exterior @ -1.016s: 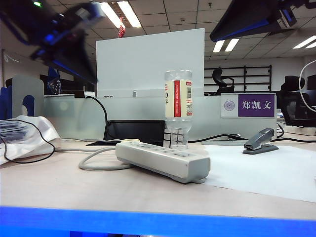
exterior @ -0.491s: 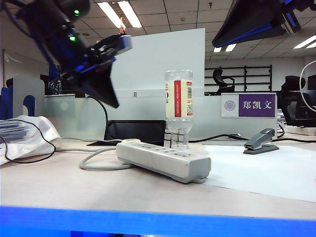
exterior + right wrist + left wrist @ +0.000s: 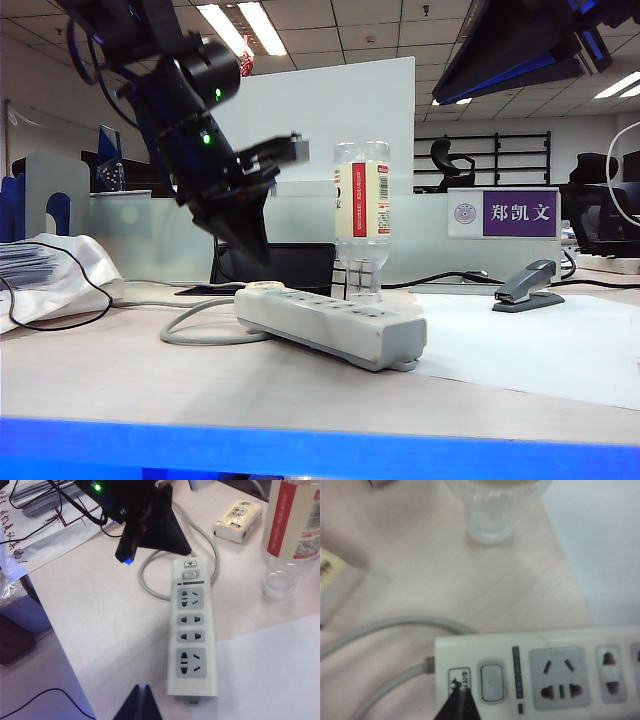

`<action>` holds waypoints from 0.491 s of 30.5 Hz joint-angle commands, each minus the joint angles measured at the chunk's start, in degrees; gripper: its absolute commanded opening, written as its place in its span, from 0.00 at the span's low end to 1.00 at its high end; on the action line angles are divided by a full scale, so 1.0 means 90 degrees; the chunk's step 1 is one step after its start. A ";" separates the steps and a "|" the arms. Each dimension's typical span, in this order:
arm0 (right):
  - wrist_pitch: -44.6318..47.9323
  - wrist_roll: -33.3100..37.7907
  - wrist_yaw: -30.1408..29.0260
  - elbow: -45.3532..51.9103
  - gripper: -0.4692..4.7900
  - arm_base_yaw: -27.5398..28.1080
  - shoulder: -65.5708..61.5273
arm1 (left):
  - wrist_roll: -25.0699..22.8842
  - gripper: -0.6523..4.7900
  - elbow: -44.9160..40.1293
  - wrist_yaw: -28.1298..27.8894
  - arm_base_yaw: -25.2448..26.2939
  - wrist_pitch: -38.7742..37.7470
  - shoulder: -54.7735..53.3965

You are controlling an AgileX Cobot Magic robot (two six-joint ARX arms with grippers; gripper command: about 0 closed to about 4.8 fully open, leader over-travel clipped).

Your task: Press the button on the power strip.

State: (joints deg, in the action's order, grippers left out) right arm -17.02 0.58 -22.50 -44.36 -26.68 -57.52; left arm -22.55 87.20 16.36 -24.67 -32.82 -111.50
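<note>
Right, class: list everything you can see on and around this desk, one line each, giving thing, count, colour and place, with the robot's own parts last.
power strip: one, white-grey, desk centre, pale grey cable looping off its button end
button: one, grey, cable end of strip
bottle: one, clear, red-and-white label, standing inverted behind the strip
stapler: one, grey, right of the bottle
name sign: one, purple and white, on the partition
packet: one, cream, beyond the cable
papers: pile, white, far left
left gripper: black, shut, above the strip's button end
right gripper: black, shut, raised over the strip's far end
</note>
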 commanded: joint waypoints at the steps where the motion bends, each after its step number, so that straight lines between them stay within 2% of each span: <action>1: 0.0063 0.0010 -0.0012 -0.0017 0.10 0.0000 0.0007 | -0.0151 0.11 0.0352 -0.0141 -0.0056 -0.0410 -0.0226; 15: 0.0112 0.0007 -0.0010 -0.0015 0.10 0.0000 -0.0002 | -0.0301 0.11 0.1163 -0.0245 -0.0228 -0.1154 -0.0316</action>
State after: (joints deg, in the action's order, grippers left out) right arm -16.95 0.56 -22.50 -44.31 -26.68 -57.65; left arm -24.88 97.51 14.06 -26.63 -42.41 -114.24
